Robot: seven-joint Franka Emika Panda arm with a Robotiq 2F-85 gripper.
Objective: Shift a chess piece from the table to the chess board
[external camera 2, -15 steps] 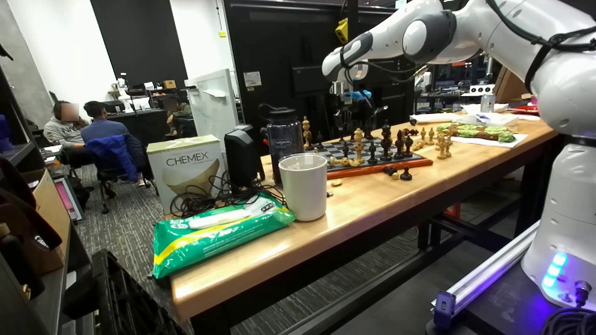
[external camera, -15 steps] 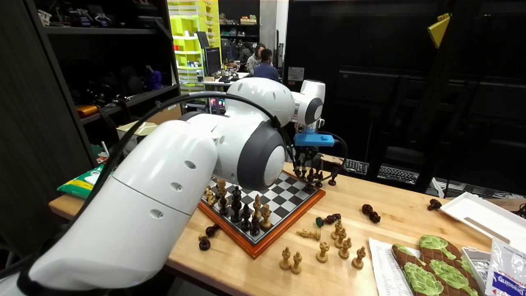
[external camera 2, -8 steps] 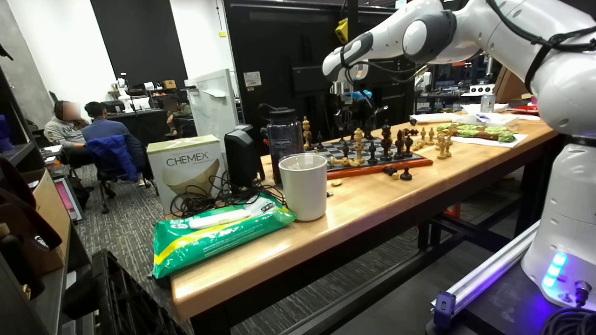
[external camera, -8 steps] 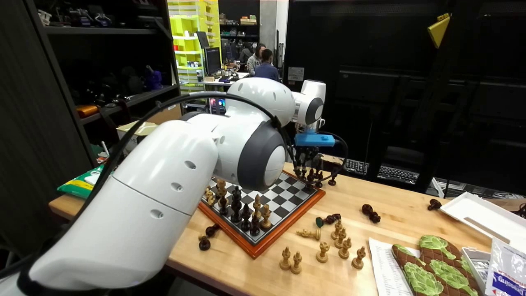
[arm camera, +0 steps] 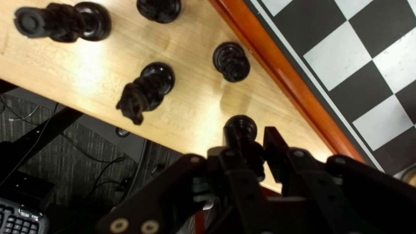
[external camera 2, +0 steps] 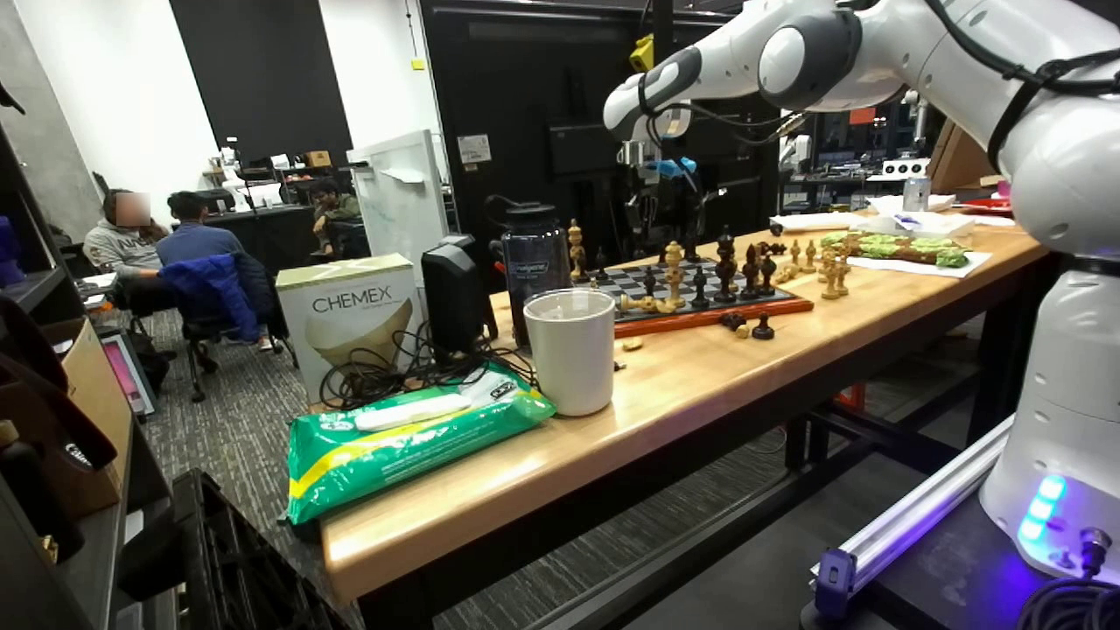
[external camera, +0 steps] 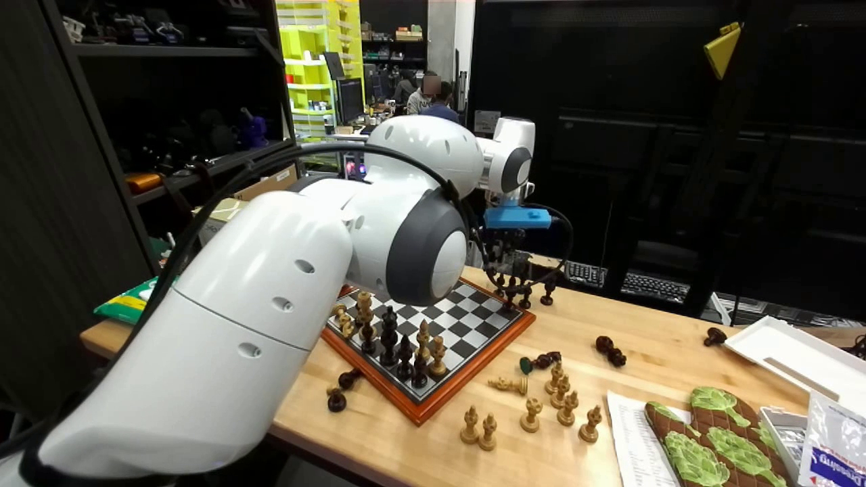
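Note:
My gripper [arm camera: 250,131] is over the table [external camera: 649,325], beside the chess board [external camera: 477,368]. Its fingers are close together around a black chess piece [arm camera: 244,126], base down between the fingertips, and look shut on it. The left finger hides part of the piece. I cannot tell how far its base is above the table. The gripper shows small and dark in both exterior views [external camera: 507,267] [external camera 2: 645,223]. The board's reddish-brown frame [arm camera: 286,76] lies to the right in the wrist view. Dark pieces stand on the board's near corner [external camera: 390,338].
Other black pieces stand close by: a knight [arm camera: 143,94], a rook [arm camera: 61,22] and a smaller piece [arm camera: 231,61]. The table's back edge runs at lower left. Light pieces [external camera: 530,416] and a quilted mat [external camera: 720,439] lie toward the front right. A mug [external camera 2: 569,350] and bottle [external camera 2: 532,254] stand beside the board.
The arm was still between the two earlier moments. Since then the gripper and wrist have risen a little. The other pieces and the board have not moved.

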